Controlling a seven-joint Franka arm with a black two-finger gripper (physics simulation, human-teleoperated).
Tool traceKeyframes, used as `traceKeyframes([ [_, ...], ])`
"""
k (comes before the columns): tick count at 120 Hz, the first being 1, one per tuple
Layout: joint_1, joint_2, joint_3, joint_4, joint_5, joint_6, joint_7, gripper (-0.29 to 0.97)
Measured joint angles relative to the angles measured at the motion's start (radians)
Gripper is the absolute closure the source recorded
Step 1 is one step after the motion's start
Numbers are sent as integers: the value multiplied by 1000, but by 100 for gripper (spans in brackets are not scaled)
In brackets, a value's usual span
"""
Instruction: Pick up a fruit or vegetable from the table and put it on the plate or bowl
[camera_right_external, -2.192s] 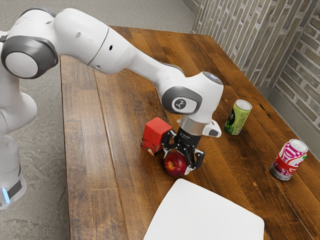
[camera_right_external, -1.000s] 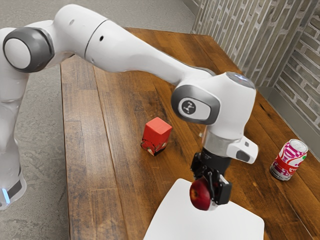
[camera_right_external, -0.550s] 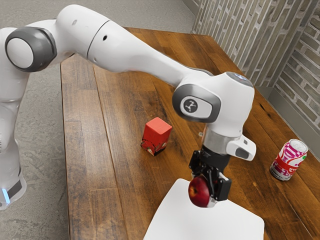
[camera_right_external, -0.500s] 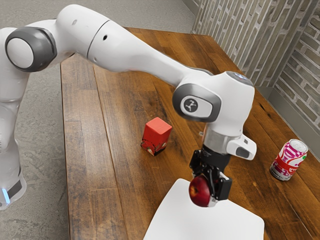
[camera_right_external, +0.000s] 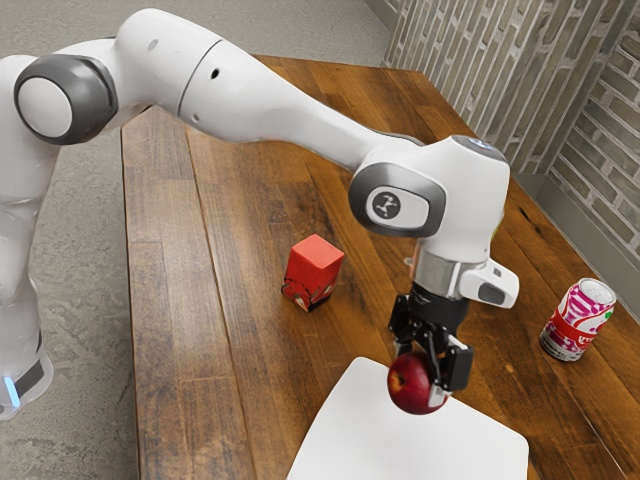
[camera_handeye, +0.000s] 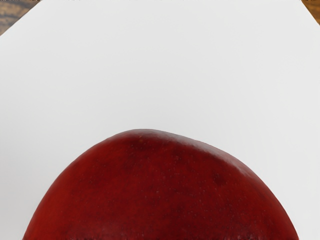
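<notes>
A red apple (camera_right_external: 415, 384) hangs in my black gripper (camera_right_external: 424, 380), whose fingers are shut on it from both sides. It is held just above the far part of the white square plate (camera_right_external: 360, 440) at the table's front edge. From the wrist camera the apple (camera_handeye: 160, 190) bulges large and dark red under my hand, with the white plate (camera_handeye: 160, 65) spread out beneath it.
A red box (camera_right_external: 312, 270) stands on the wooden table (camera_right_external: 200, 300) to the exterior view's left of my hand. A pink and white can (camera_right_external: 577, 320) stands at the exterior view's right, near the table edge. Brick walls rise behind the table.
My hand carried the apple from beside the red box to above the plate. Over the last half second it has shifted slightly toward the exterior view's right and turned a little.
</notes>
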Motion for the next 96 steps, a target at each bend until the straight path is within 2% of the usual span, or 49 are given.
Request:
traceKeyframes([
  [96,-3,2,2,6,-22,13,24,0],
])
